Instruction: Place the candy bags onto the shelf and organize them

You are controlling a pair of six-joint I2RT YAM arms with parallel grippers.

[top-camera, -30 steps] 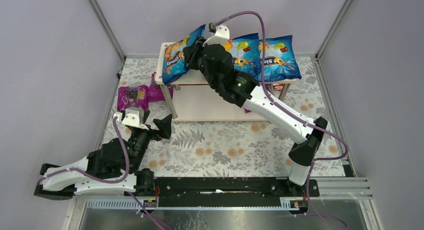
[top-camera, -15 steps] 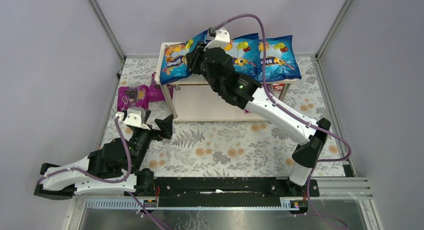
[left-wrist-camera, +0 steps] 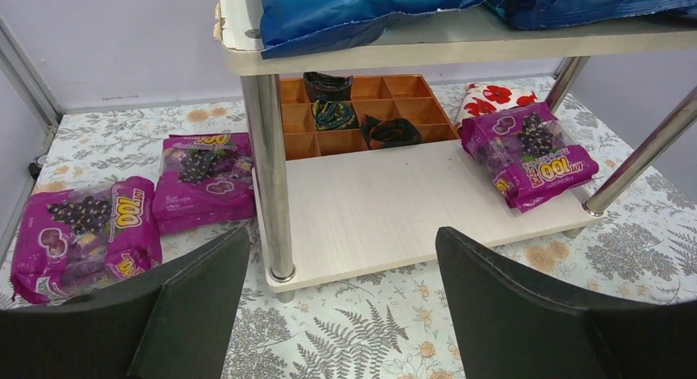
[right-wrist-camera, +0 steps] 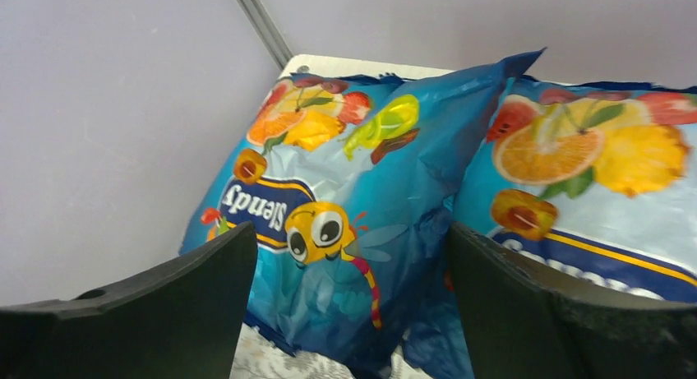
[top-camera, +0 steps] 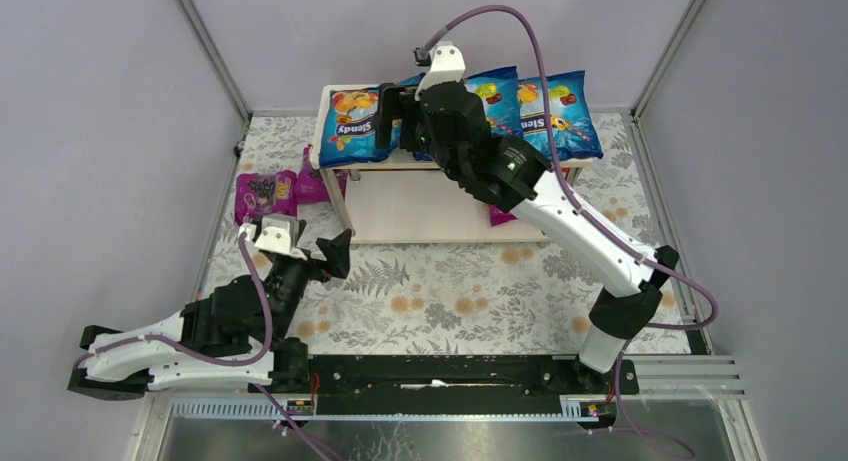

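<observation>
The shelf (top-camera: 430,209) stands at the back of the table. Three blue candy bags lie on its top board: the left one (top-camera: 355,127), a middle one (top-camera: 494,89) partly hidden by my right arm, and the right one (top-camera: 562,111). My right gripper (top-camera: 393,109) hangs open just above the left blue bag (right-wrist-camera: 345,206), its fingers apart from it. One magenta bag (left-wrist-camera: 530,153) rests on the lower board (left-wrist-camera: 386,206). Two magenta bags (left-wrist-camera: 82,231) (left-wrist-camera: 205,177) lie on the table left of the shelf. My left gripper (left-wrist-camera: 341,313) is open and holds nothing, before the shelf's front left post.
An orange divided tray (left-wrist-camera: 362,114) with dark items sits behind the lower board, next to a red floral packet (left-wrist-camera: 491,95). A silver post (left-wrist-camera: 267,173) stands right ahead of my left gripper. Grey walls close in the floral tablecloth (top-camera: 450,281).
My right gripper has opened and let go of the left blue bag, which went from tilted to lying flat on the top board. The right arm shifted right. The left arm barely moved.
</observation>
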